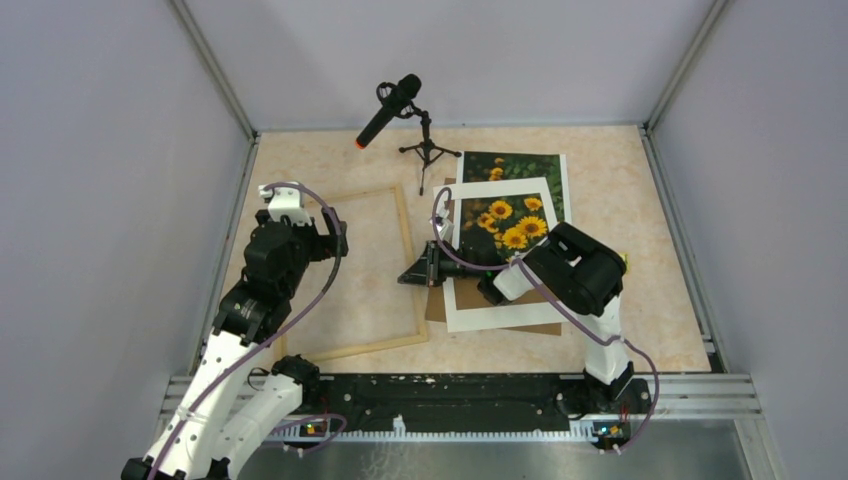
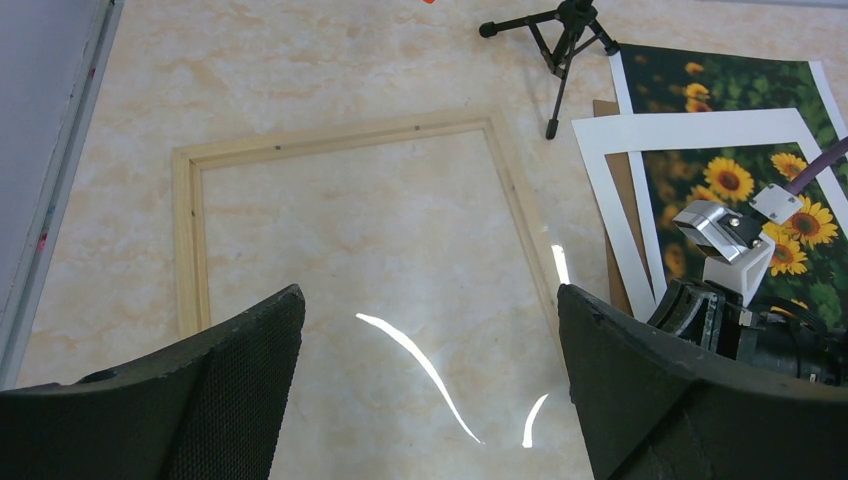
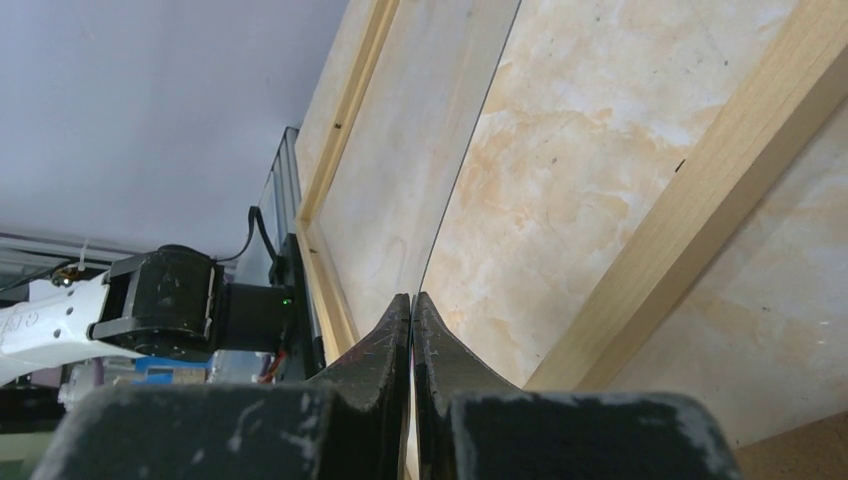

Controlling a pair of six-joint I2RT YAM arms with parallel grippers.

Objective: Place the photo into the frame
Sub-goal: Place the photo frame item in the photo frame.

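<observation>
The photo (image 1: 515,168) of sunflowers lies flat at the back right, mostly under a white window mat (image 1: 470,300); it also shows in the left wrist view (image 2: 720,75). The light wood frame (image 1: 350,348) lies flat at centre left and also shows in the left wrist view (image 2: 340,138) and the right wrist view (image 3: 690,190). My right gripper (image 1: 420,268) points left at the frame's right strip. It is shut (image 3: 412,300) on the edge of a thin clear sheet (image 3: 470,140), whose glare shows over the frame (image 2: 420,360). My left gripper (image 2: 430,300) is open and empty above the frame's back left part.
A brown backing board (image 1: 436,302) lies under the mat and photo. A microphone (image 1: 390,110) on a small black tripod (image 1: 428,150) stands at the back, between frame and photo. Grey walls close in the table on three sides.
</observation>
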